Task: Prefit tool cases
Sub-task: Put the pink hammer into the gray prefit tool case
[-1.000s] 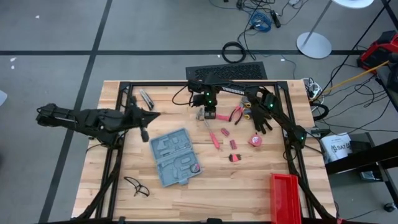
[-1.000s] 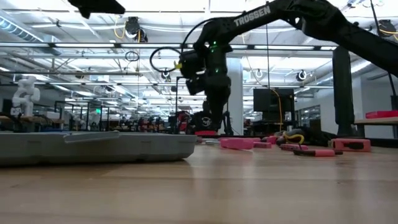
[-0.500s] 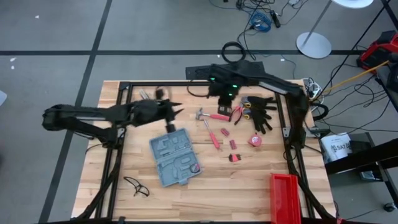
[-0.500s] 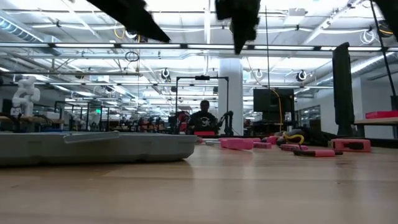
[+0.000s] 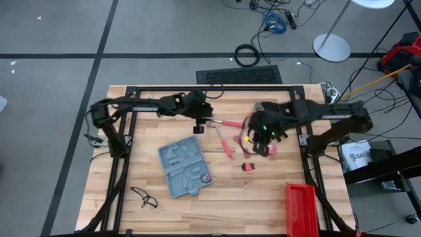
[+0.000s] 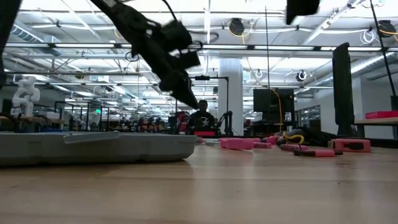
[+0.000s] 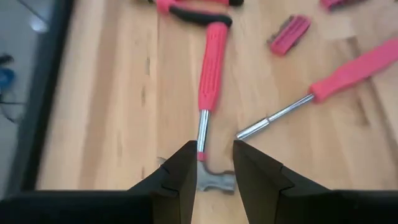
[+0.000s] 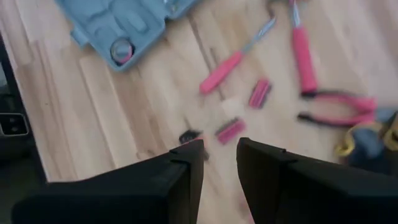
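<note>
The blue-grey tool case [image 5: 184,166] lies open and flat on the table left of centre, its grey tray up; the low view shows it from the side [image 6: 93,147]. A red-handled hammer [image 5: 223,123] lies beyond it. My left gripper [image 7: 214,163] hangs open above the hammer's steel head [image 7: 214,179], one finger on either side and clear of it. My right gripper [image 8: 219,167] is open with nothing between its fingers, high over the loose red tools [image 5: 253,135].
A red screwdriver [image 5: 225,146], red pliers [image 8: 336,107] and small red pieces [image 5: 247,166] lie right of the case. A red bin [image 5: 300,207] stands at the near right corner, and glasses [image 5: 145,196] lie near left. Black gloves [image 5: 279,115] are at the far right.
My left gripper has swept from the table's left side toward the middle and come down over the hammer's head. My right gripper has risen from the hammer's place at the far middle and swung toward the right and nearer. The hammer lies bare on the table.
</note>
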Controlling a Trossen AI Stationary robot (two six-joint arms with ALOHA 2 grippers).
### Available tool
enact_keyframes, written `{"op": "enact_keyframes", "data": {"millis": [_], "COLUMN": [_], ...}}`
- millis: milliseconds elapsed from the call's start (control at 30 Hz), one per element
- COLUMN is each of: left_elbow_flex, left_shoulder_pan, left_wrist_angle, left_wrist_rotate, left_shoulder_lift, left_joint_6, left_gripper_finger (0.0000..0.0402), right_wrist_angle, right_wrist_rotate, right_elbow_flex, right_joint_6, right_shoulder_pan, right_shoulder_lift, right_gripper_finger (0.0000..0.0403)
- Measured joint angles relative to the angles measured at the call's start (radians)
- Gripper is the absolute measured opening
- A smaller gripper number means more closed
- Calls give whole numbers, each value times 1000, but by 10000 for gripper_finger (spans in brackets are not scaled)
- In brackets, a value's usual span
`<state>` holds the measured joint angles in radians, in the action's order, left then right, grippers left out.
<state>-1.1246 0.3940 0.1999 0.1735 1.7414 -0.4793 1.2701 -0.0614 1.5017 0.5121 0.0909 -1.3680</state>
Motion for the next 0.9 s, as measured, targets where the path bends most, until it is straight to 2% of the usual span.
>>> {"op": "enact_keyframes", "data": {"millis": [100, 300, 567, 667, 733, 867, 900], "left_elbow_flex": [-57, -181, -254, -273, -288, -311, -311], "left_shoulder_pan": [-1, 4, 28, 34, 29, 27, 28], "left_wrist_angle": [2, 66, 129, 150, 175, 214, 214], "left_wrist_rotate": [39, 33, 15, 40, 25, 14, 10], "left_shoulder_lift": [86, 234, 336, 366, 366, 375, 375], "left_joint_6": [0, 0, 11, 28, 36, 84, 101], "left_gripper_finger": [111, 111, 111, 110, 98, 32, 32], "right_wrist_angle": [-35, -118, -217, -245, -259, -278, -277], "right_wrist_rotate": [-49, -100, -100, -101, -105, -132, -142], "right_elbow_flex": [-118, -291, -374, -380, -380, -380, -380], "right_joint_6": [111, 297, 347, 340, 326, 298, 289], "right_shoulder_pan": [72, 160, 207, 207, 206, 206, 206], "right_shoulder_lift": [64, 141, 155, 155, 155, 155, 155], "right_gripper_finger": [84, 84, 84, 84, 84, 84, 84]}}
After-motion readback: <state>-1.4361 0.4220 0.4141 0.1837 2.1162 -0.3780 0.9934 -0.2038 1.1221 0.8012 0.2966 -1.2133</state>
